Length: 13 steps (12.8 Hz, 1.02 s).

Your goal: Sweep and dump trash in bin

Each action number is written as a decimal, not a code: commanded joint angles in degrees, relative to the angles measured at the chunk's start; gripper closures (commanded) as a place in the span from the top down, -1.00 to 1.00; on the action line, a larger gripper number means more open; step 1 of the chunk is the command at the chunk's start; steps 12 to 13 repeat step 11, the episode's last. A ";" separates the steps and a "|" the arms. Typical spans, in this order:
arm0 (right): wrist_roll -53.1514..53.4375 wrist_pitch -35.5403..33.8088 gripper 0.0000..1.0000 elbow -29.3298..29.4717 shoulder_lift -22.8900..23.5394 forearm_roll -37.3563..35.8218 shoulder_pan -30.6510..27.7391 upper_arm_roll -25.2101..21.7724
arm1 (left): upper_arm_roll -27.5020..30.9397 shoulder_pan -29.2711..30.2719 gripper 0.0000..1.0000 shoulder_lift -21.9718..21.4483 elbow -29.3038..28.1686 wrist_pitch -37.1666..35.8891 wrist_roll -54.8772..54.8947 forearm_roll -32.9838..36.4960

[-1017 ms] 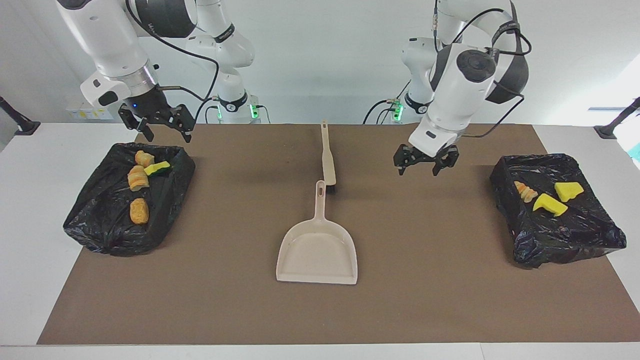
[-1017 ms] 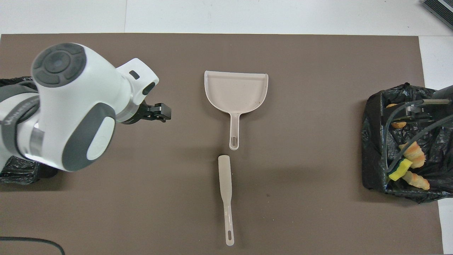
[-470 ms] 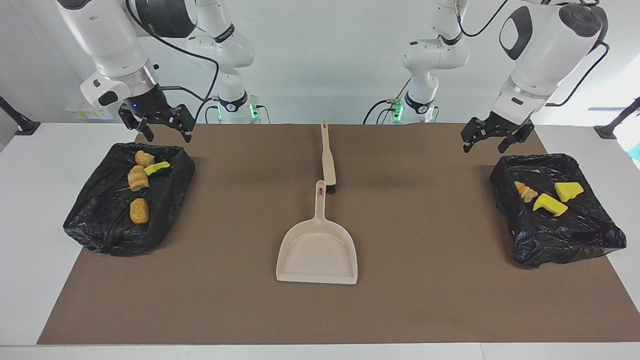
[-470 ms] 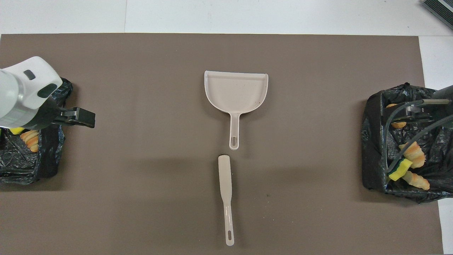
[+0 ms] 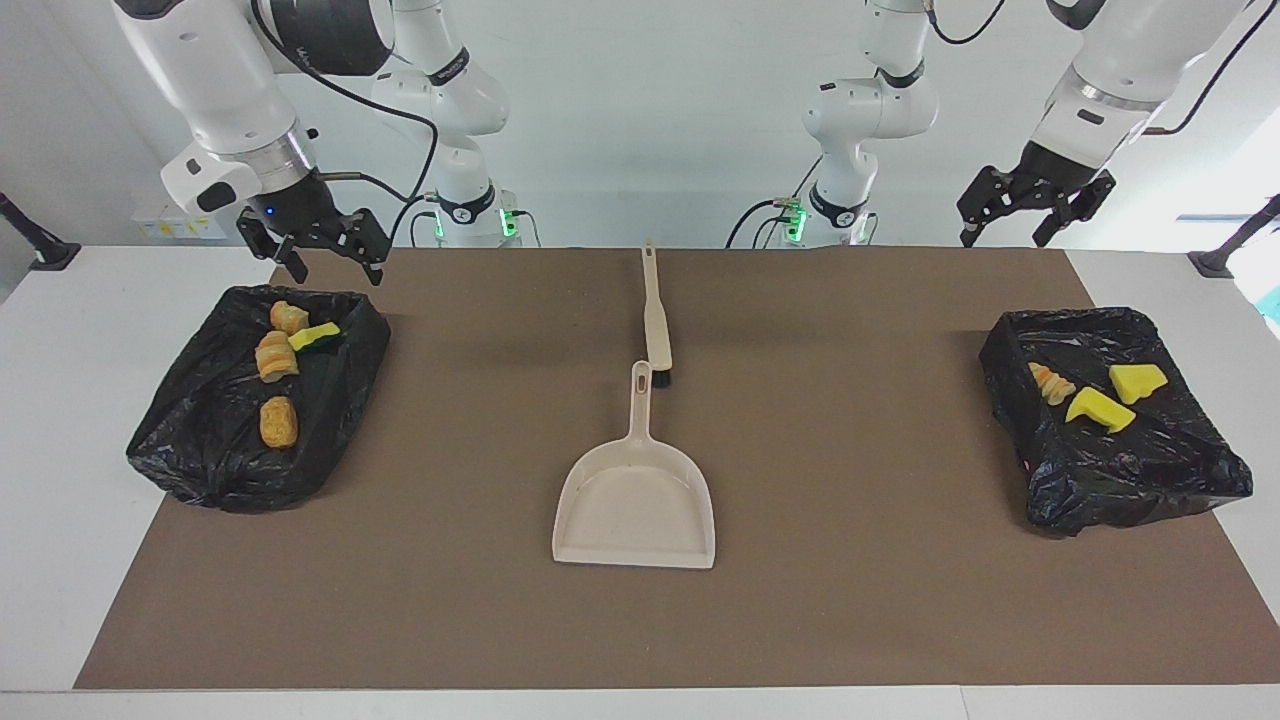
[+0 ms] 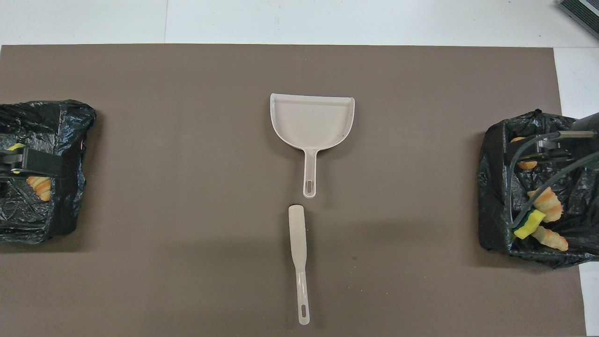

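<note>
Two black bag-lined bins hold the trash. The bin [image 5: 200,470] at the right arm's end holds orange bread-like lumps [image 5: 279,421] and a green-topped sponge [image 5: 315,336]. The bin [image 5: 1130,490] at the left arm's end holds yellow sponge pieces [image 5: 1137,381] and a bread lump [image 5: 1050,383]. My right gripper [image 5: 338,272] hangs open and empty over its bin's edge. My left gripper [image 5: 1002,238] is raised high over the other bin, open and empty.
A beige dustpan [image 5: 635,500] lies mid-mat, its handle pointing toward the robots. A beige brush [image 5: 655,315] lies in line with it, nearer to the robots. The brown mat [image 5: 850,600] covers the white table between the bins.
The left arm has swung from over the middle of the mat toward its own end of the table and risen. The right arm, dustpan, brush and trash have not moved.
</note>
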 commanded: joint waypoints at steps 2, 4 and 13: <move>-0.53 0.56 1.00 -1.15 -1.05 0.88 -0.31 0.25 | 0.25 0.26 1.00 -2.46 -3.12 1.02 0.33 -0.57; -0.53 0.56 1.00 -1.15 -1.05 0.80 -0.31 0.25 | 0.25 0.26 1.00 -2.46 -3.21 1.63 0.33 -0.57; -0.53 0.47 1.00 -1.15 -1.05 0.88 -0.31 0.25 | 0.43 0.44 1.00 -2.55 -3.56 3.05 0.33 -0.57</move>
